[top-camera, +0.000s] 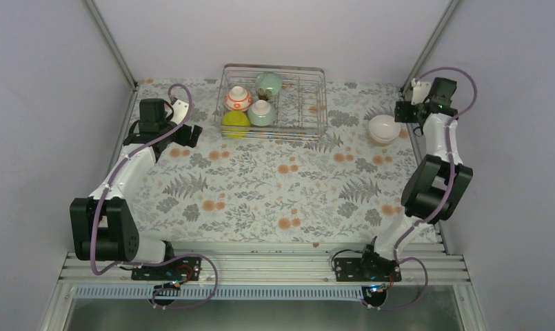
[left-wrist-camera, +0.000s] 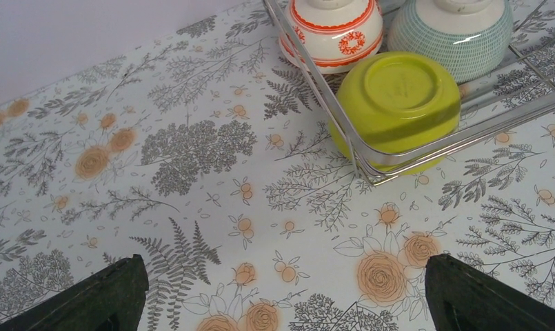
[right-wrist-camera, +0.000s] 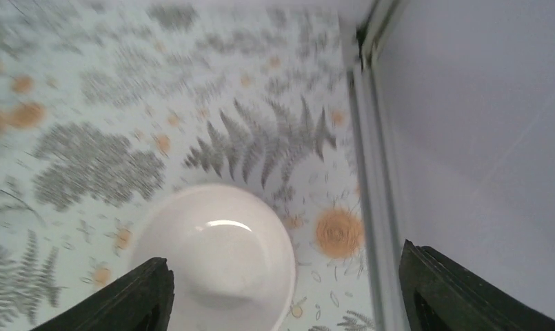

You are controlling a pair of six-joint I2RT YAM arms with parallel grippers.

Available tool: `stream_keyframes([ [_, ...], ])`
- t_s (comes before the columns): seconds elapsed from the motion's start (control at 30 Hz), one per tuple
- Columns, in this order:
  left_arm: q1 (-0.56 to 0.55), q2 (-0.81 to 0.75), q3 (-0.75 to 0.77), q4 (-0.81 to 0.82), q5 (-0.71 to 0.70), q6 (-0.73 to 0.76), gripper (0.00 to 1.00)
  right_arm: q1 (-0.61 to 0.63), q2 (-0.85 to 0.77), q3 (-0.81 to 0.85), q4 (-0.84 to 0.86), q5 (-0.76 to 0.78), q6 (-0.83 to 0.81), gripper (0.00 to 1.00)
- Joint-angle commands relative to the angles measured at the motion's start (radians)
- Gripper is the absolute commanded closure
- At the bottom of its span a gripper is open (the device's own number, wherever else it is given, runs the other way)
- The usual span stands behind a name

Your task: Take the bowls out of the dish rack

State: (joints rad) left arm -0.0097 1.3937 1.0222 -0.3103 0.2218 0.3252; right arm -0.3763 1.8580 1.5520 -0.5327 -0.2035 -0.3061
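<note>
1. A table (top-camera: 281, 200) with a cloth of grey ferns and orange flowers is sitting inside plain grey walls.
2. The left arm is reaching far along the left side of the table, with its elbow bent close to its base.
3. The left gripper (left-wrist-camera: 281, 296) is hanging over the cloth, just beside the near left corner of the dish rack (top-camera: 309, 103). Its two dark fingers (left-wrist-camera: 102, 293) are spread wide apart and are holding nothing.
4. The right arm is folding at the elbow and reaching to the far right corner of the table.
5. The right gripper (right-wrist-camera: 281, 296) is hanging over a white bowl (right-wrist-camera: 219, 248). Its fingers are also spread wide and are gripping nothing.
6. The white bowl is sitting on the cloth to the right of the rack, near the right wall. The wrist picture is blurry, so I cannot tell which way up it is.
7. The wire rack is sitting at the far middle of the table, with its long side running left to right.
8. Four bowls are crowding its left end. The yellow-green bowl (left-wrist-camera: 398, 96) is lying upside down in the near left corner. The red-and-white bowl (left-wrist-camera: 333, 31) is sitting just behind it, and a teal bowl (left-wrist-camera: 453, 34) is sitting to the right. Another teal bowl (top-camera: 268, 83) is leaning at the far side.
</note>
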Motion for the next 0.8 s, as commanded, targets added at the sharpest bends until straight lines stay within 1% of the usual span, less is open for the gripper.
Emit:
stream_keyframes([
  [0.0,-0.006,-0.005,0.013,0.011,0.034,-0.008,0.00,0.082,-0.138,0.004,-0.030,-0.002,-0.026,0.20],
  [0.1,-0.006,0.002,0.028,0.003,0.033,-0.010,0.00,0.188,-0.166,0.023,-0.095,0.006,-0.037,0.20],
  [0.23,-0.006,-0.011,0.026,0.002,0.014,-0.007,0.00,0.327,-0.154,0.076,-0.163,0.009,-0.029,0.21],
  [0.4,-0.005,-0.033,0.031,-0.008,-0.002,0.004,0.00,0.468,-0.065,0.201,-0.275,-0.103,-0.078,0.26],
  [0.53,-0.005,-0.044,0.040,-0.025,-0.009,0.010,0.00,0.572,0.006,0.292,-0.366,-0.167,-0.190,0.33],
  [0.6,-0.005,-0.049,0.040,-0.026,-0.013,0.013,0.00,0.623,0.028,0.316,-0.393,-0.188,-0.264,0.34],
  [0.7,-0.005,-0.050,0.043,-0.025,-0.028,0.014,0.00,0.695,0.075,0.360,-0.436,-0.180,-0.358,0.34],
  [0.77,-0.005,-0.051,0.040,-0.014,-0.041,0.017,0.00,0.747,0.112,0.378,-0.448,-0.146,-0.412,0.35],
])
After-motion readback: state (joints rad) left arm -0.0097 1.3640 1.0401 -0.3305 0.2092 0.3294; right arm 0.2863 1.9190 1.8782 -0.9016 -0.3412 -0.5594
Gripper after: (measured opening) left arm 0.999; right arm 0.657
